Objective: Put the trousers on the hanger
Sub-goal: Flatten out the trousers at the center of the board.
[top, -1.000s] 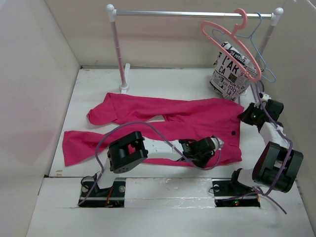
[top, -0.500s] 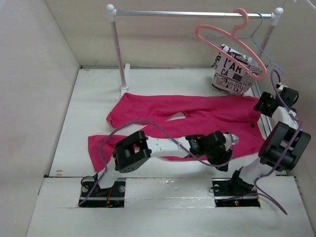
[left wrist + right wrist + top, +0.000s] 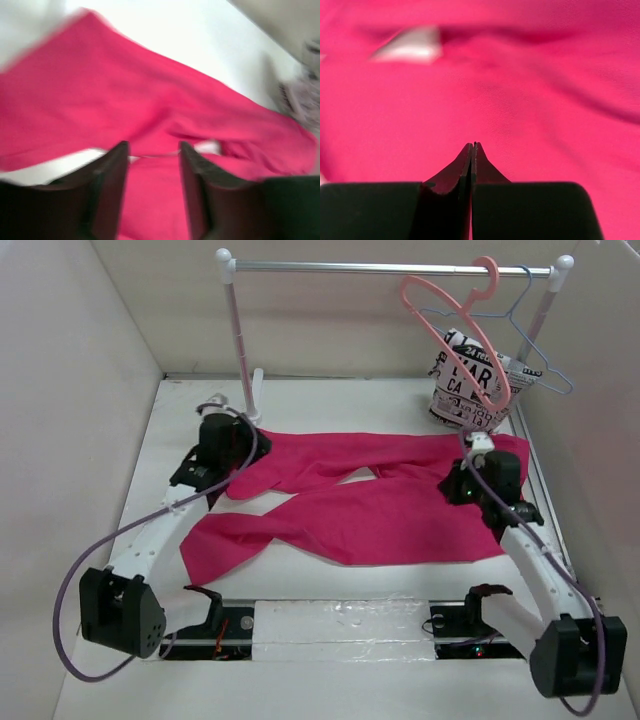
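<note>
Trousers (image 3: 380, 520) lie spread flat across the middle of the table (image 3: 330, 405) in the top view, waist end toward 3 o'clock and both legs running out toward 9 o'clock, the nearer leg ending at about 8 o'clock. The hanger (image 3: 440, 290) hangs by its hook from the rail (image 3: 390, 268) at 1 o'clock, well apart from the trousers and partly covering a white lettered bag (image 3: 470, 390); a thin blue wire hanger (image 3: 530, 360) hangs just beside it. The left gripper (image 3: 152, 190) sits at 10 o'clock over the far leg's end, its fingers hidden under the wrist from above; its own camera, badly blurred, shows the jaws parted with nothing between them and pink cloth beyond. The right gripper (image 3: 471, 160) is at 3 o'clock over the waist end, its jaws pressed together tip to tip, with no cloth seen between them. Whether those tips touch the fabric cannot be told.
</note>
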`<state>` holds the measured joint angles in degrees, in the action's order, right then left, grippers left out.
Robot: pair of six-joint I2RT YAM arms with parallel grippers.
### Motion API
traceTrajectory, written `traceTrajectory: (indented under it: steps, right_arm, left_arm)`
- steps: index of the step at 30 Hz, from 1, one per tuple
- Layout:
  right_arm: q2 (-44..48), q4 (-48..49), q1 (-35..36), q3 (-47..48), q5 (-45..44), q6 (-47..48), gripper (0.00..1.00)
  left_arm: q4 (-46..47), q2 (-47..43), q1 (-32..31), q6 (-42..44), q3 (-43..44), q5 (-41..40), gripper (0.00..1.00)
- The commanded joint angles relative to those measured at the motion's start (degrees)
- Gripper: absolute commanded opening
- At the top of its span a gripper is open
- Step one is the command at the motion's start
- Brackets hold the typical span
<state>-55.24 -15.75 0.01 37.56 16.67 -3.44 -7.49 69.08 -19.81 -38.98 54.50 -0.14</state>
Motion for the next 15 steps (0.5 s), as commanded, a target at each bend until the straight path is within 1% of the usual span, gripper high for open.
traceTrajectory:
  steps: [1,2,3,4,5,6,7,8,9,11,12,15]
  right_arm:
    - [3.3,1.3,10.0,-3.5,0.7,-3.3,0.00]
    - [3.5,1.1,16.4,-3.6,-0.2,-3.8,0.03]
    - [3.5,1.1,19.5,-3.7,-2.0,-4.5,0.14]
    - [3.0,1.2,22.5,-3.6,-3.0,-4.7,0.21]
    - [2.4,1.3,27.6,-3.5,-3.9,-4.9,0.28]
    - [1.8,1.7,29.8,-3.2,-4.7,-5.3,0.38]
    - [0.2,2.5,31.7,-3.1,-5.5,-5.4,0.42]
    - [-1.5,4.0,34.4,-3.0,-5.6,-5.8,0.44]
    - [-1.5,4.1,35.5,-3.0,-5.3,-6.2,0.44]
    - [-3.5,7.0,37.4,-3.1,-4.1,-6.7,0.44]
    - [-4.8,8.7,39.5,-3.0,-3.4,-7.2,0.44]
    - [-6.9,9.7,42.8,-2.4,-4.1,-7.5,0.44]
  left_arm:
    - [-5.1,3.6,5.1,4.0,-2.0,1.5,0.36]
    - [-6.4,5.4,4.4,5.8,-0.2,-1.4,0.31]
    - [-9.3,7.5,3.4,8.1,3.3,-2.0,0.29]
    - [-11.3,12.0,2.3,9.4,5.1,-3.2,0.28]
    - [-12.6,14.0,0.7,12.3,6.3,-3.7,0.27]
    - [-14.1,15.6,0.7,13.1,7.6,-4.0,0.28]
    - [-14.2,17.7,0.0,13.2,7.6,-4.7,0.30]
    - [-12.5,18.9,0.0,14.4,6.6,-5.0,0.36]
    - [-12.3,18.9,0.0,14.5,6.6,-5.8,0.38]
    - [-12.1,21.4,0.0,14.9,7.3,-6.7,0.42]
    - [-12.0,23.5,0.0,15.7,9.1,-7.2,0.46]
    - [-11.9,26.2,0.0,16.4,11.1,-6.9,0.47]
